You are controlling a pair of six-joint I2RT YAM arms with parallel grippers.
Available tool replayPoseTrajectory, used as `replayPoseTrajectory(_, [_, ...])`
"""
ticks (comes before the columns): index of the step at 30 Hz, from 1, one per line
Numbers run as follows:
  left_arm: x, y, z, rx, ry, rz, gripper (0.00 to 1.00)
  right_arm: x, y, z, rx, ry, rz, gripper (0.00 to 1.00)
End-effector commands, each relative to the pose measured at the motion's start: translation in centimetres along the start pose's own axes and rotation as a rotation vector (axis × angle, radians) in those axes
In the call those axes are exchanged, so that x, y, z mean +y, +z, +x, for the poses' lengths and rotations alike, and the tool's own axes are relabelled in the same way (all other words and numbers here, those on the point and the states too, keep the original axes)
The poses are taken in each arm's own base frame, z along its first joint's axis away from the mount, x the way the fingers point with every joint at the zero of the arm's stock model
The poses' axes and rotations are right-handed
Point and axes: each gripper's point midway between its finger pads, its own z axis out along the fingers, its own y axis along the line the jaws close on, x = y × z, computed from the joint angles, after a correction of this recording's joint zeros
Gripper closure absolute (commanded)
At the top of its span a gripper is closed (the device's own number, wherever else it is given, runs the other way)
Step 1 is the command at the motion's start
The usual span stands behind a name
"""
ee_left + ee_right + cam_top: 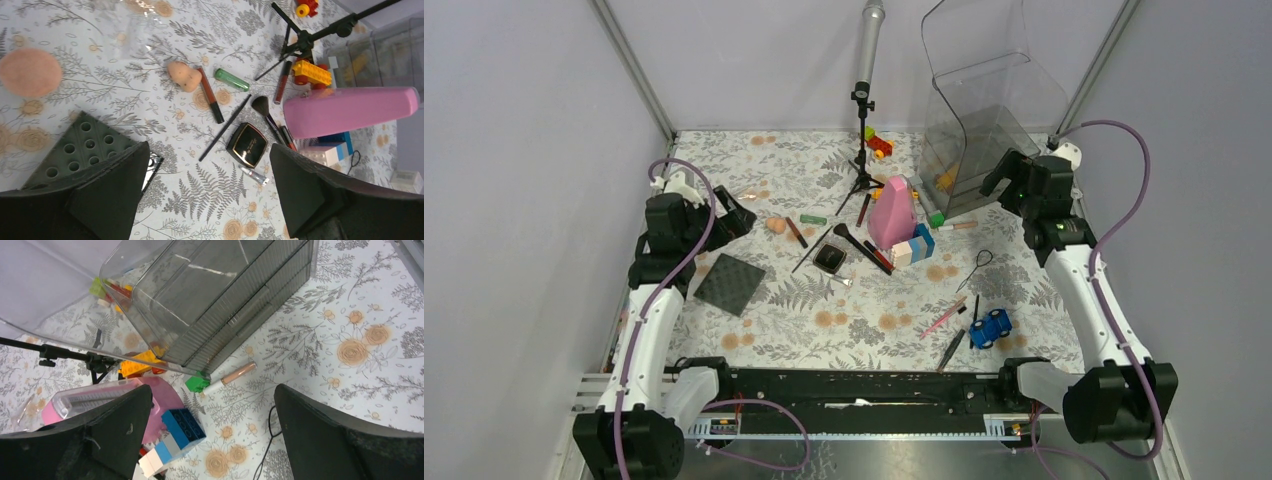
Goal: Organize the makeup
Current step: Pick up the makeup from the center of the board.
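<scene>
Left gripper (208, 146): hangs above the left part of the floral tablecloth (165, 210), fingers spread wide, pinches nothing. Right gripper (212, 387): hangs at the far right beside the clear bin (225, 290), fingers likewise spread wide, nothing between them.

Makeup: scattered loose over the cloth, none of it in the bin as far as can be seen. Below the left gripper: flat dark square (75, 150) with round holes, lying at the near left. Further out: flat round peach sponge (30, 72) alone at the left; egg-shaped peach sponge (183, 76) against the end of a red-brown pencil (210, 95); green tube (231, 79) just beside that. Near the middle: black square compact (246, 144), closed, with a slim black stick (225, 127) along one side, a fluffy black-handled brush (265, 112) on the other and a small silver tube (252, 174) just beside it. Dark red gloss tube (282, 82) near the feet of the tripod stand (305, 42). By the bin's base: peach stick with a white cap (232, 377), next to a green block (197, 382). At the near right, around the blue toy car (990, 327): pink pencil (944, 318) and black pencil (952, 350). Pink cone (350, 110) in the middle, toy blocks at its foot
</scene>
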Motion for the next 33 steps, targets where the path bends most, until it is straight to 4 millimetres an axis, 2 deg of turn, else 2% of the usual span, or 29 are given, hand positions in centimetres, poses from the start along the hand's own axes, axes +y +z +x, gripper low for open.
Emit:
replayPoseTrajectory(1, [-2.0,0.2,-0.6,-0.013,0.021,0.121,0.01,0.9,1.7,-1.4,-0.069,-0.019,-0.042,0.01])
replayPoseTrajectory(5, [-2.3,0.1,-0.4,-0.007,0.031,0.145,0.01,1.4,2.2,-0.9,-0.058,-0.014,-0.071,0.01])
replayPoseTrajectory(8, [-2.4,0.2,-0.2,0.003,0.031,0.156,0.01,1.4,1.9,0.7,-0.021,0.002,-0.101,0.01])
replayPoseTrajectory(15, [-2.3,0.4,0.0,0.007,0.030,0.153,0.01,0.0,-2.5,2.7,0.067,0.008,-0.069,0.01])
replayPoseTrajectory(20, [-2.2,0.8,0.3,0.028,0.021,0.152,0.01,-1.0,-4.9,5.5,0.161,0.016,-0.068,0.01])
replayPoseTrajectory(25, [-2.0,0.9,0.5,0.033,0.016,0.147,0.01,-2.6,-6.1,5.6,0.101,0.008,-0.023,0.01])
replayPoseTrajectory(33, [-2.1,1.0,0.6,0.040,0.012,0.151,0.01,-3.1,-6.1,5.3,0.083,0.001,-0.001,0.01])
